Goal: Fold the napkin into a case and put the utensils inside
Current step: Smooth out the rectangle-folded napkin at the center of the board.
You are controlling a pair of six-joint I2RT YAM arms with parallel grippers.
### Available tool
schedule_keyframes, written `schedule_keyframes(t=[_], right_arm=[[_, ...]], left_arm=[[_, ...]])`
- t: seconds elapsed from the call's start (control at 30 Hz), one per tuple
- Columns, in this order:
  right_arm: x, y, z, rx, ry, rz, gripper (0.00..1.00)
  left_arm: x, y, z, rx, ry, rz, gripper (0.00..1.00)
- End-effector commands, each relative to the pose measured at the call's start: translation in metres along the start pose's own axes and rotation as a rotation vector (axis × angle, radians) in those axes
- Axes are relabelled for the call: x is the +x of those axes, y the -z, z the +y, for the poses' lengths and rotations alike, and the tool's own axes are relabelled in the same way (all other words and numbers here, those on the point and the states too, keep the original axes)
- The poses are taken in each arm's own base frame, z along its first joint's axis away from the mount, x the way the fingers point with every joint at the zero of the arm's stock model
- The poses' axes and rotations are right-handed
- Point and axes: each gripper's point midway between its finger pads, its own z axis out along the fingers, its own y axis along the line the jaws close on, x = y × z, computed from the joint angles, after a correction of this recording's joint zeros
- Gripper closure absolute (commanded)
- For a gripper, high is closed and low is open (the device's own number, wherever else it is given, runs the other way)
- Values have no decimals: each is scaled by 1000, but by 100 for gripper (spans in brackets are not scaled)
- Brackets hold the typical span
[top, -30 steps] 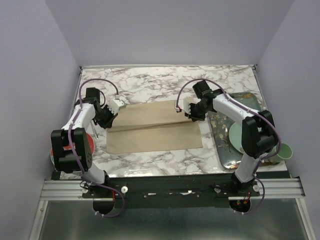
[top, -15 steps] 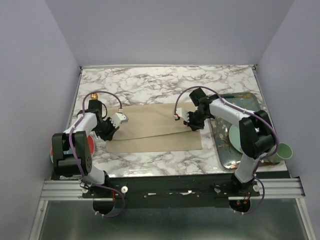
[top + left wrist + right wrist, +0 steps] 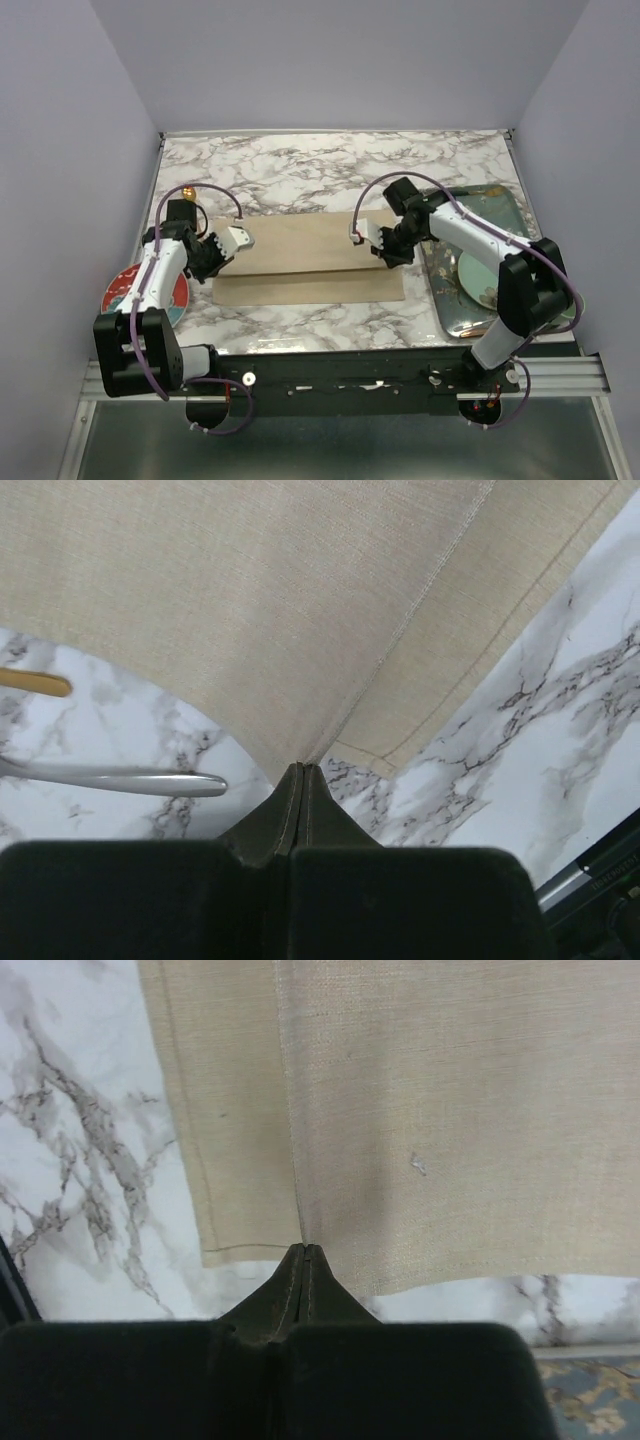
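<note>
Marble table (image 3: 300,165) | left claw (image 3: 302,772), right claw (image 3: 306,1252) clamped shut on napkin (image 3: 310,272) | pinched hems hidden

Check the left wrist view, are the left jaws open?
No, the left gripper has its jaws pressed together, pinching the edge of the napkin.

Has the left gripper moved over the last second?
Yes. The left gripper, shut on the napkin, has come toward the marble table's near edge, away from its back edge.
</note>
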Motion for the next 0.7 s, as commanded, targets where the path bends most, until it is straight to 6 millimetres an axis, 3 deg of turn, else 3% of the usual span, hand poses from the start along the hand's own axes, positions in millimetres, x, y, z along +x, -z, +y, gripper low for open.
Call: schedule_keyframes(t=[0.0, 0.17, 0.3, 0.5, 0.67], right_arm=[[19, -24, 40, -110, -43, 63, 99], [24, -49, 35, -137, -84, 91, 99], [24, -54, 32, -143, -97, 96, 99], [29, -56, 32, -138, -96, 119, 99], [20, -45, 25, -115, -91, 105, 99]], left_arm=[[27, -5, -23, 59, -26, 93, 100], [45, -29, -30, 127, 15, 160, 100], [52, -41, -29, 135, 53, 185, 100], [47, -42, -24, 129, 68, 169, 100], [38, -31, -20, 110, 56, 153, 100]])
